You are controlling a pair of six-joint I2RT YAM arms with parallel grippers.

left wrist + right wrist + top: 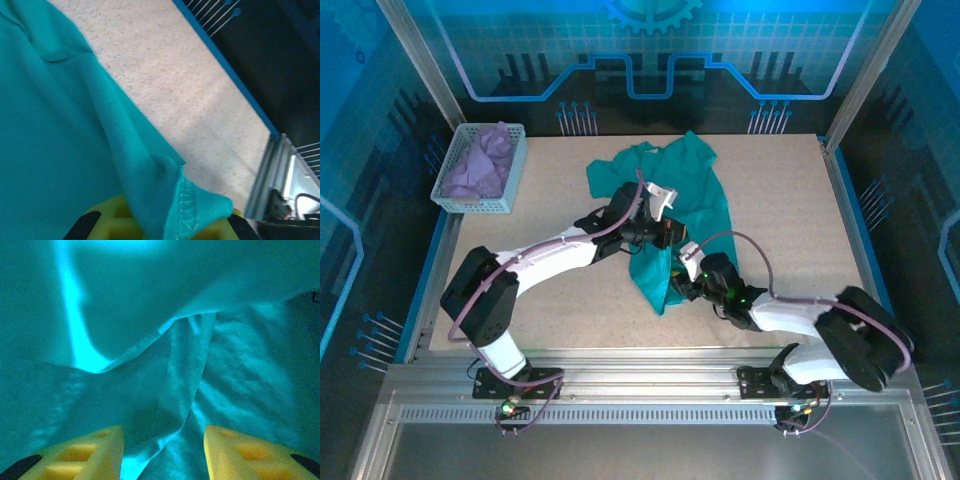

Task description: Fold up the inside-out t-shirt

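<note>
my left pincer (160,227): clamped tight on a zigzag-stitched hem of the t-shirt (50,125) | my right pincer (162,455): yellow jaws apart, a soft creased fold lying loose between them | t-shirt: teal knit, crumpled mid-table (780,230), speckled beige top

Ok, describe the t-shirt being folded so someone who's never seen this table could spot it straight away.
Look at the speckled beige table inside the blue-lit enclosure. Near its middle is a rumpled teal-green t-shirt, stretching from the far edge towards the near edge. The other fabric, a lavender cloth, sits bundled in a pale basket at the far left corner.
</note>
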